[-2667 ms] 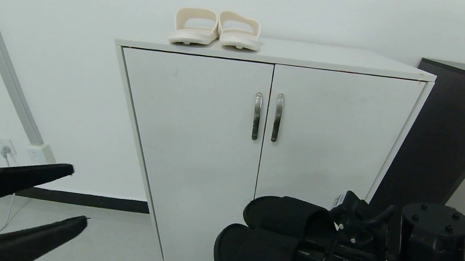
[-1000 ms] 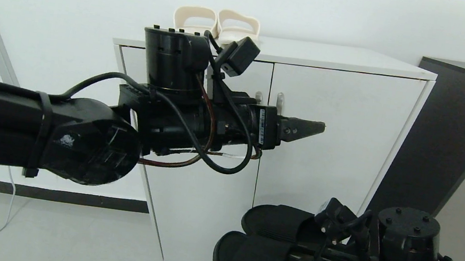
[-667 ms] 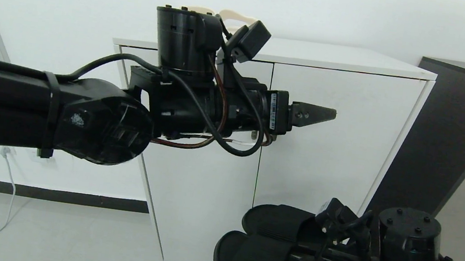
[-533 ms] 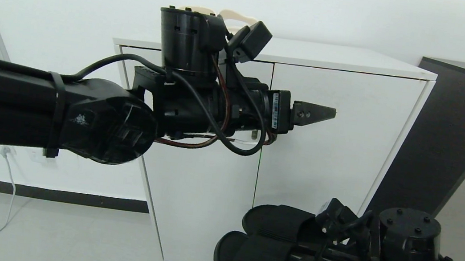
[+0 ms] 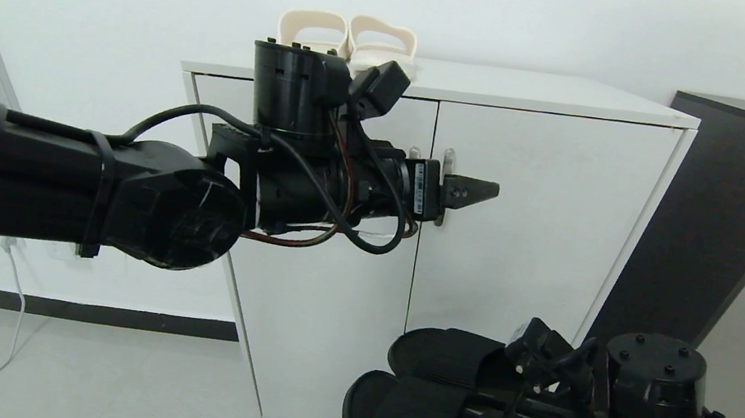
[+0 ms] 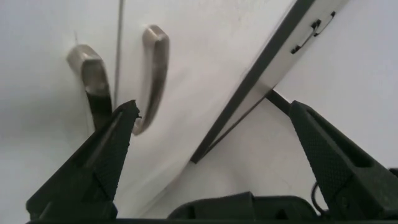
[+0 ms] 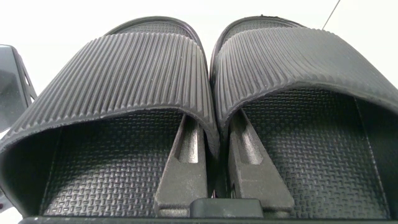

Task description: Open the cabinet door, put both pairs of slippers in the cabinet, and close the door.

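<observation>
Two black slippers [image 5: 424,388], two cream slippers [image 5: 352,34]

Bright, even light covers the white two-door cabinet [image 5: 545,210] and plain white wall [image 5: 116,24]; soft sheen marks the curved brushed-metal handles [image 6: 152,74]; shadows are faint.

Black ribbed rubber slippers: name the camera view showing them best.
Right wrist view: both black ribbed rubber slippers sit close, side by side, right hand's fingers pinching their inner walls. Head view shows them low, partly behind that hand. Left wrist view faces the metal cabinet handles.
</observation>
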Robot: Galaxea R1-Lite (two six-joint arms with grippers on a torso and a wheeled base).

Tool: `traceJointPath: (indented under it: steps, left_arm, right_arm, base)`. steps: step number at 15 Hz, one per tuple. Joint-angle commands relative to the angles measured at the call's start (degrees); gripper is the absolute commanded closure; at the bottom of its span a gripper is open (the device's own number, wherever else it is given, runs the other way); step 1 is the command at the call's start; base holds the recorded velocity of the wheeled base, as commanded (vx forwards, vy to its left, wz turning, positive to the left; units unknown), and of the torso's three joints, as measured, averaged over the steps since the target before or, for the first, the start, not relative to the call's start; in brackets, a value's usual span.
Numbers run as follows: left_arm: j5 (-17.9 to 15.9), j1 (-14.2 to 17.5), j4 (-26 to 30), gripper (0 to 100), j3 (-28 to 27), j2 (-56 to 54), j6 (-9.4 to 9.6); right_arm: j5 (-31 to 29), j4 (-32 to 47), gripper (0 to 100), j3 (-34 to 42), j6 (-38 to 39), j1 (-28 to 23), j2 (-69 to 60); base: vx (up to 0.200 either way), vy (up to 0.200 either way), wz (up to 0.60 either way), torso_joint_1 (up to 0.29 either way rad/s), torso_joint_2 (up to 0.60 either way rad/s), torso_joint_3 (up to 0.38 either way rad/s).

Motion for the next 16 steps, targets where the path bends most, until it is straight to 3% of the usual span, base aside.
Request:
traceJointPath:
  steps: [1,7,12,13,16]
  left_arm:
    - [0.1,0.5,-0.1,0,-0.7,1.5,-0.04]
    - [0.6,2.6,0.0,0,-8.1,8.6,-0.30]
    - [0.3,2.2,0.3,0,-11.4,11.5,-2.59]
    - [0.2,2.2,0.1,100,-11.2,11.4,-3.02]
    - [-1.0,2.1,-0.1,100,-8.3,10.6,-3.11]
  right_arm:
    - [0.0,0.0,100,0.0,0.0,0.0,0.1]
    - [0.0,0.0,100,0.0,0.0,0.0,0.1]
    - [0.0,0.0,100,0.1,0.0,0.0,0.6]
    - [0.0,0.0,100,0.1,0.0,0.0,0.7]
    - [0.1,0.0,100,0.5,-0.1,0.0,0.7]
  base:
    - [0.000,0.000,0.00,0.000,0.00,0.000]
    - [0.000,0.000,0.00,0.000,0.00,0.000]
    - [0.000,0.000,0.00,0.000,0.00,0.000]
    - [0.000,0.000,0.00,0.000,0.00,0.000]
    - [0.000,0.000,0.00,0.000,0.00,0.000]
